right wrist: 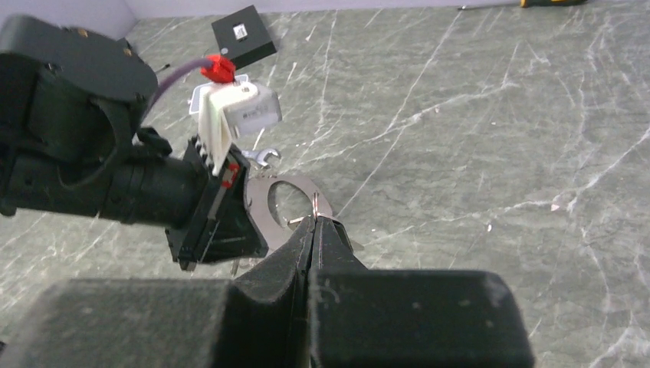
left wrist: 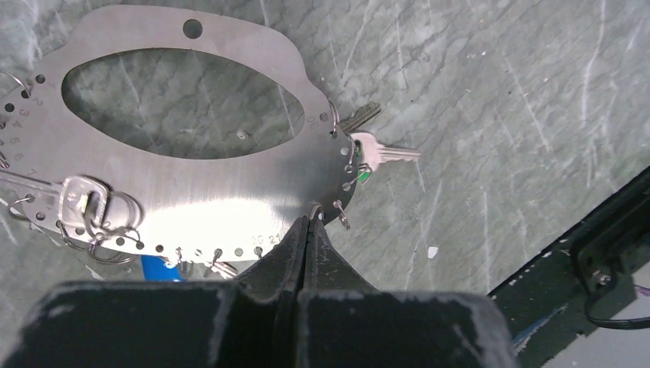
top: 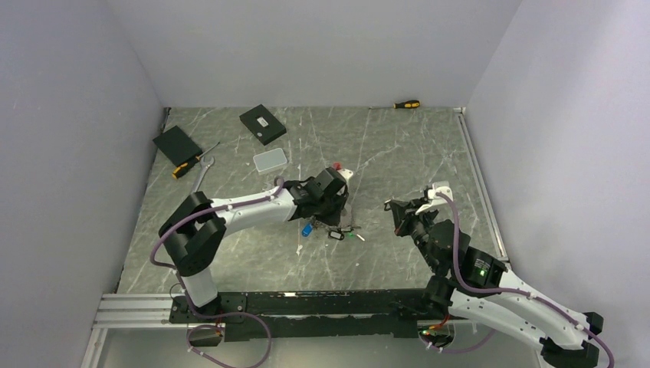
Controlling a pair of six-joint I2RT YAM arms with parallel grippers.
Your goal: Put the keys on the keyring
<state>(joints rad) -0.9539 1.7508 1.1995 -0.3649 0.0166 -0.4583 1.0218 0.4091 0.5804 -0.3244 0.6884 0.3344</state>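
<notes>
The keyring is a flat silver plate [left wrist: 199,184] with an oval cut-out and small numbered holes round its rim. Keys hang from those holes on little split rings: one silver key [left wrist: 387,153] at the right, another [left wrist: 80,201] at the left, and a blue tag [left wrist: 161,268] below. My left gripper [left wrist: 310,218] is shut on the plate's near rim. In the top view the left gripper [top: 331,216] is over the plate, with blue [top: 306,229] and green [top: 351,236] tags beside it. My right gripper [right wrist: 314,218] is shut, with a thin wire split ring [right wrist: 314,202] sticking out of its tips. It is to the right of the plate [right wrist: 270,201], apart from it.
At the back left lie a silver wrench [top: 201,175], a yellow-handled screwdriver [top: 188,165], two black boxes [top: 262,123] [top: 177,144] and a pale grey box [top: 270,159]. Another screwdriver [top: 406,104] lies by the back wall. A black rail [top: 306,303] runs along the near edge.
</notes>
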